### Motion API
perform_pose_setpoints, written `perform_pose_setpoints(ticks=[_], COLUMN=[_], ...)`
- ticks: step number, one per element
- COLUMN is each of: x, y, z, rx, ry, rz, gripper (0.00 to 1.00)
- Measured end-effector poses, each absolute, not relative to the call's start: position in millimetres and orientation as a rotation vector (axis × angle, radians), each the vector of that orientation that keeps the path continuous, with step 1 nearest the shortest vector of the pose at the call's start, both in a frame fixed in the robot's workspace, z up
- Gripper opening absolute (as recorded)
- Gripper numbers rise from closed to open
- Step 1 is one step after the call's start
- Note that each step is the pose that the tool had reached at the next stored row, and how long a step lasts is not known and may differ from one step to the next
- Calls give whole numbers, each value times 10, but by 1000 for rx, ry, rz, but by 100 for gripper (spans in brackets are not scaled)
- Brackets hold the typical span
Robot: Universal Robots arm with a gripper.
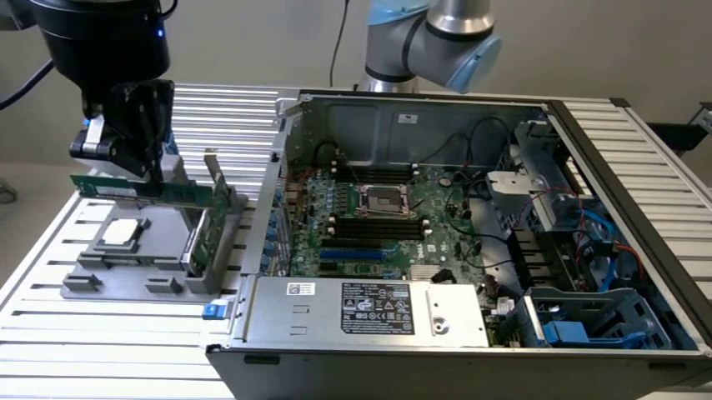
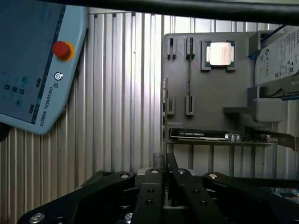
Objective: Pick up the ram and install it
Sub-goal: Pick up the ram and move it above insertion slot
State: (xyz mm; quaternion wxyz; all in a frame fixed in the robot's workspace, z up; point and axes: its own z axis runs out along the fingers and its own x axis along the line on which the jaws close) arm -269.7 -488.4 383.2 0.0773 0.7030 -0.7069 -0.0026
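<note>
1. Clamping the ram (image 1: 167,193) by its top edge, the gripper (image 1: 128,171) has closed jaws; this leaves its contact edge free, we judge.
2. We see it level above the gray holder's (image 1: 156,250) near edge, clear of its slots.

Silver-grey arm tubes (image 1: 451,12), pale blue joint caps (image 1: 476,62), black cylindrical wrist housing (image 1: 106,42) (small blue light (image 1: 159,33) on it), black cable (image 1: 25,87), black gripper (image 2: 164,161) linkages, silver screws (image 2: 124,176).

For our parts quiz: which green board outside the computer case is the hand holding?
The long narrow ram stick in the hand, above the grey holder; the wider green card stands in it.
</note>
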Motion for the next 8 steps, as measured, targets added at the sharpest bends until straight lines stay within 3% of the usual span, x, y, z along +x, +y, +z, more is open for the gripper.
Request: perform_pose_setpoints(ticks=[8], x=[-2398], y=[-4877], z=[3998], rx=[2096], ry=[-2106], rz=[-25], gripper=[14])
